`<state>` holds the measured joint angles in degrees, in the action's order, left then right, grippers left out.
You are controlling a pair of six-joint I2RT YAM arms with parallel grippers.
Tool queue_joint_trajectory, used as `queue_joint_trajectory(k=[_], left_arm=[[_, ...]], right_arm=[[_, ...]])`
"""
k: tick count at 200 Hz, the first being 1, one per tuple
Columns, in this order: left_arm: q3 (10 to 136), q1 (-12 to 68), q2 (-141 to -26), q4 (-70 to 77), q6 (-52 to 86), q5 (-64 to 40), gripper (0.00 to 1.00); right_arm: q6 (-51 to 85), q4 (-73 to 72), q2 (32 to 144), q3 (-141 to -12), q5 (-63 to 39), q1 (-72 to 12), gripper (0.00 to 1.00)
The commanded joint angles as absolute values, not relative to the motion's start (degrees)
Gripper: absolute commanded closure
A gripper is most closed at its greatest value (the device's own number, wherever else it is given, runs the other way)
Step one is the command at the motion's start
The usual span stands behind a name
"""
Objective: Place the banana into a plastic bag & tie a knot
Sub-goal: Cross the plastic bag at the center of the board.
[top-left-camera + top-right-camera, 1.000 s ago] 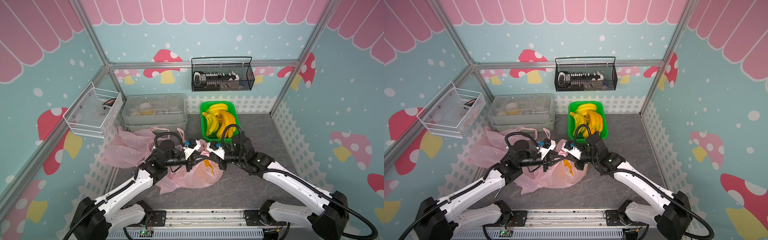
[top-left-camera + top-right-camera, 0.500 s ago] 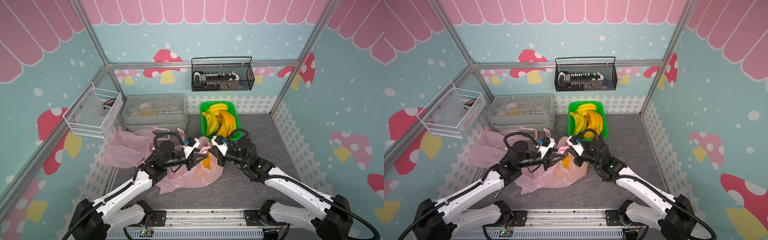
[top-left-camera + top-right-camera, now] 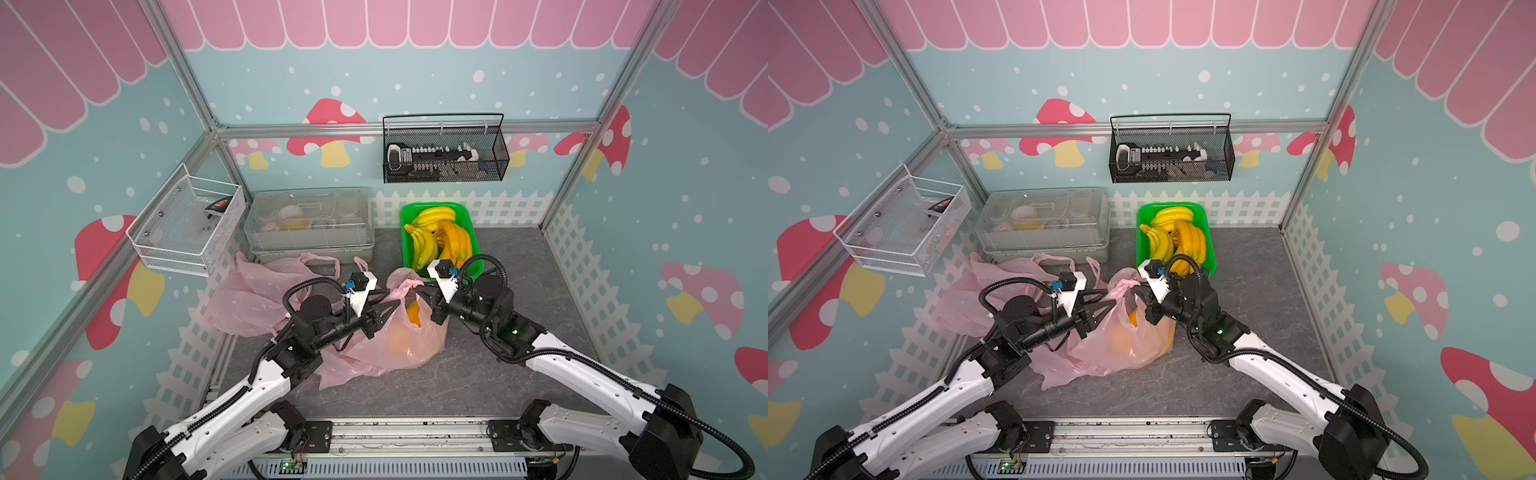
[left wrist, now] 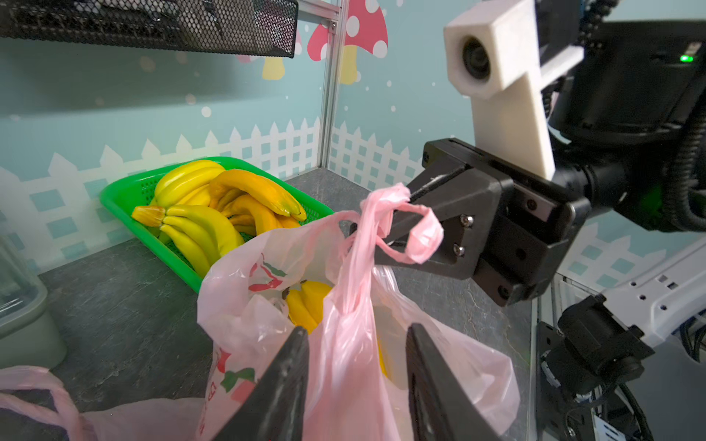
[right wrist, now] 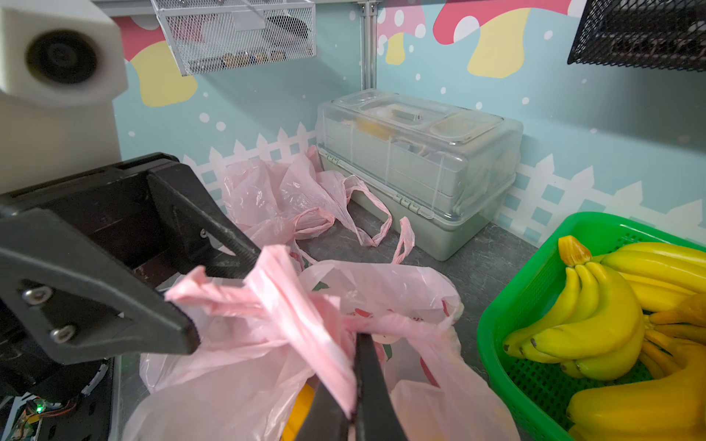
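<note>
A pink plastic bag (image 3: 401, 345) (image 3: 1125, 345) stands at mid-table with a yellow banana (image 4: 305, 305) (image 3: 414, 312) inside. My right gripper (image 5: 353, 340) (image 3: 419, 289) (image 3: 1136, 291) is shut on a twisted bag handle (image 4: 386, 214) above the bag's mouth. My left gripper (image 4: 355, 332) (image 3: 385, 302) (image 3: 1109, 302) faces it from the other side, jaws open. A strip of the pink handle runs between its fingers (image 5: 179, 328) without being pinched. The handles cross in a loose loop (image 4: 420, 236) around the right gripper's fingers.
A green basket (image 3: 473, 232) (image 5: 493, 343) of banana bunches sits just behind the right gripper. A clear lidded box (image 3: 309, 220) stands at the back left, with spare pink bags (image 3: 257, 291) in front of it. A white wire basket (image 3: 187, 224) and a black one (image 3: 444, 153) hang on the walls.
My left gripper's jaws have parted and let go of the bag handle. The right gripper has risen a little, still holding its handle.
</note>
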<state>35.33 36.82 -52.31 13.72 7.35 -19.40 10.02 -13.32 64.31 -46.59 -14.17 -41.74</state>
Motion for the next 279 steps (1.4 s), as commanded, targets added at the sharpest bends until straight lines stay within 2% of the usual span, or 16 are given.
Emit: queue_joint_trajectory(k=[1,55,121,189,224,279], left_arm=[[36.37,36.63,-54.64,15.65,9.05,-17.79,0.65],[40.35,37.15,-63.93,18.87,12.59,-23.23,0.83],[42.63,41.59,-71.14,28.7,17.51,-26.97,0.9],[45.03,45.32,-77.82,38.73,22.77,-27.77,0.9],[42.68,45.36,-76.82,39.65,22.95,-22.8,0.83],[39.04,43.78,-70.23,32.81,20.59,-17.4,0.72]], right_arm=[[11.41,-17.1,64.64,-46.03,-14.42,-41.84,1.0],[13.07,-20.01,65.83,-45.08,-13.53,-41.92,1.0],[16.51,-25.27,64.78,-41.96,-14.08,-40.01,1.0],[21.92,-32.5,65.21,-39.33,-21.47,-33.97,1.0],[22.35,-33.37,65.46,-38.64,-24.79,-33.34,1.0],[21.58,-33.58,64.96,-37.09,-25.75,-33.36,1.0]])
